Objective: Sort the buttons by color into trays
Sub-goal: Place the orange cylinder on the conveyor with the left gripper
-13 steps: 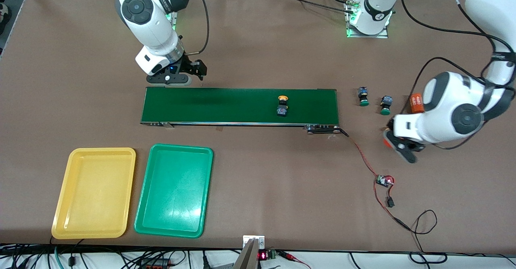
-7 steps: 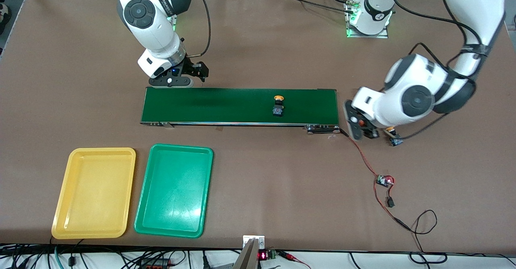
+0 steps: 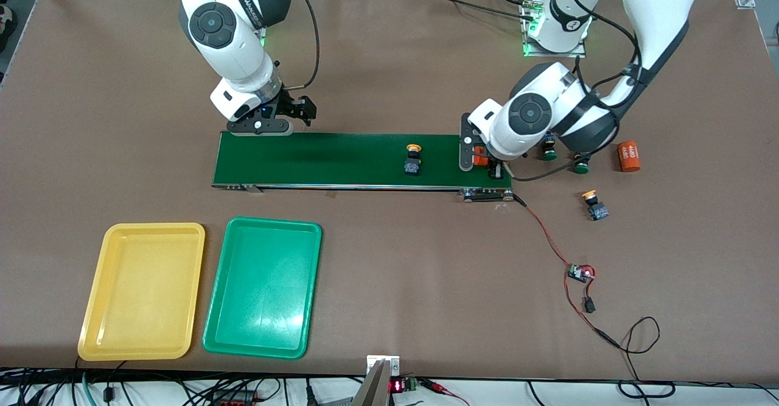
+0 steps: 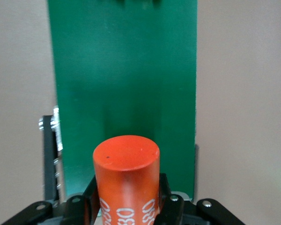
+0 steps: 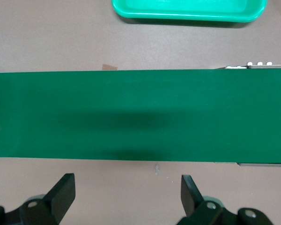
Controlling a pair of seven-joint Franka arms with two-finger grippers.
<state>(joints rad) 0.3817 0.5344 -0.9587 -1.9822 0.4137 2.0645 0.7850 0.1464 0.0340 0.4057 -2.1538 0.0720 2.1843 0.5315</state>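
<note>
Within the last second the left hand [image 3: 481,161] has swung from the bare desk [image 3: 389,260] to over the belt [image 3: 341,159] end, pinching an orange cylinder [image 4: 126,180], not a button, so sorting has not advanced. A yellow button [image 3: 413,161] has ridden along the belt toward the right hand [image 5: 126,197], which waits spread at the other end. Another yellow button [image 3: 595,207] and two green ones [image 3: 549,148] lie off the belt; the trays [image 3: 146,290] near the belt hold nothing.
</note>
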